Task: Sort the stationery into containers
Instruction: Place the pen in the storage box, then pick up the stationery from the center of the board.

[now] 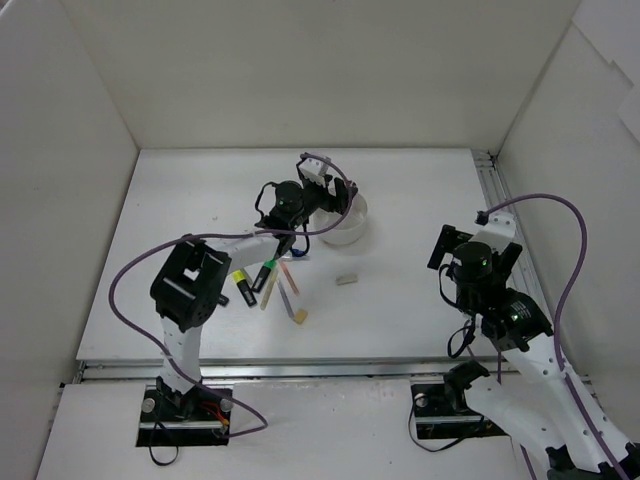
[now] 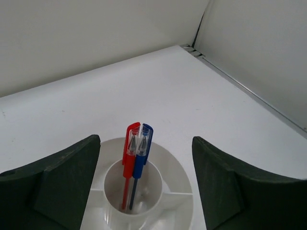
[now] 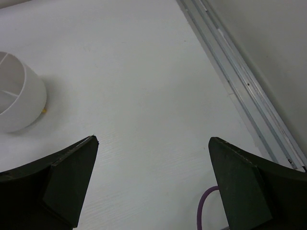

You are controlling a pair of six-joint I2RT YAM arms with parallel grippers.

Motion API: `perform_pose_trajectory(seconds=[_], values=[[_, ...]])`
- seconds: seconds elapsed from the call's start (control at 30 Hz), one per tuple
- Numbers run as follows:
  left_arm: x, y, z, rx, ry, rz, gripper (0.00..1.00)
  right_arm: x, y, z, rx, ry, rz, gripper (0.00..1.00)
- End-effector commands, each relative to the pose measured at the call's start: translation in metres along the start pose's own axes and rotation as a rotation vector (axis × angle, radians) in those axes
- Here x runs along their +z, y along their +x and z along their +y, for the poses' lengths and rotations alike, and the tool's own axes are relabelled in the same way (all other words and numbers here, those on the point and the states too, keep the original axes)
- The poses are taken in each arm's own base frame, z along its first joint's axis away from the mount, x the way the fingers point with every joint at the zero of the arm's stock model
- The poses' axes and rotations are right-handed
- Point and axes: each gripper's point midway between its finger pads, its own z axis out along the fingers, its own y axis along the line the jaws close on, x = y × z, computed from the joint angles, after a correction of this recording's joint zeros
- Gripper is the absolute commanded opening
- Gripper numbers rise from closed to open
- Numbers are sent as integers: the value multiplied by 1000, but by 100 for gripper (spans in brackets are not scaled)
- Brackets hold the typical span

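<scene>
The left gripper (image 2: 146,158), jaws spread, hovers over the tub (image 2: 178,173), where two pens (image 2: 135,160) stand in its centre cup, the right gripper (image 3: 153,158) gapes empty, and the light, stiff, slippery highlighters (image 1: 243,288) at the tub's eight o'clock likely want pinching mid-barrel.

between the jaws: red pen (image 2: 128,163) | blue pen (image 2: 139,160) | white tub (image 2: 176,165) | left fingers (image 2: 62,187) dark green-black | table (image 2: 144,91) white | cable (image 3: 206,207) purple
</scene>
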Motion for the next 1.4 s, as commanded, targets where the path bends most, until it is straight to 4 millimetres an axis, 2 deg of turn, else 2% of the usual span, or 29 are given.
perform_pose_trajectory(seconds=[0.0, 0.03, 0.07, 0.1, 0.13, 0.17, 0.23, 0.27, 0.33, 0.37, 0.43, 0.47, 0.5, 0.53, 0.57, 0.6, 0.63, 0.67, 0.7, 0.73, 0.77, 0.83, 0.97, 1.13, 1.27, 1.37], values=[[-28, -112, -30, 57, 68, -229, 75, -10, -25, 24, -2, -146, -36, 98], [-34, -118, -37, 65, 77, -237, 86, -12, -22, 35, -16, -208, -16, 98], [-46, -134, -43, 63, 81, -253, 99, -12, -20, 42, -52, -247, -6, 98], [-52, -129, -46, 60, 92, -232, 100, -13, -16, 51, -78, -293, 9, 98], [-59, -132, -48, 57, 96, -225, 100, -12, -8, 65, -115, -363, 34, 98], [-73, -145, -54, 52, 101, -226, 100, -11, -2, 72, -130, -393, 48, 98], [-89, -139, -54, 23, 80, -189, 100, -11, 15, 94, -160, -473, 94, 98], [-105, -147, -56, 14, 63, -169, 100, -10, 18, 104, -167, -504, 94, 98], [-122, -139, -46, -11, -15, -118, 100, -12, 31, 129, -212, -576, 131, 98], [-140, -138, -41, -30, -67, -98, 100, -13, 36, 137, -229, -596, 144, 98], [-154, -126, -41, -46, -93, -50, 100, -8, 48, 152, -271, -611, 188, 98], [-167, -136, -42, -46, -105, -68, 100, -6, 53, 158, -284, -621, 202, 98], [-175, -129, -41, -46, -130, -46, 100, -6, 57, 166, -297, -641, 213, 98], [-186, -117, -37, -44, -158, 13, 100, -4, 66, 183, -320, -688, 234, 98], [-203, -128, -31, -45, -216, -6, 100, -2, 72, 191, -334, -706, 246, 98], [-212, -127, -28, -53, -255, 3, 100, -7, 82, 203, -359, -756, 262, 98], [-223, -117, -25, -56, -281, 56, 100, -2, 97, 209, -398, -760, 292, 98], [-238, -124, -25, -55, -298, 39, 100, -1, 104, 212, -421, -764, 304, 98], [-245, -121, -24, -60, -307, 43, 100, -4, 116, 217, -457, -781, 315, 98], [-257, -123, -26, -72, -308, 40, 100, 2, 131, 217, -510, -772, 331, 98], [-263, -115, -29, -81, -300, 55, 100, 4, 139, 217, -542, -776, 344, 98], [-277, -109, -32, -105, -300, 65, 100, 10, 155, 215, -637, -763, 352, 98], [-296, -87, -32, -129, -312, 105, 100, 24, 159, 219, -741, -746, 336, 98], [-314, -74, -27, -140, -351, 138, 100, 36, 166, 223, -776, -730, 381, 98], [-321, -65, -19, -128, -389, 158, 100, 40, 176, 228, -789, -722, 438, 98], [-321, -65, -16, -109, -401, 162, 100, 45, 185, 230, -828, -734, 496, 98]])
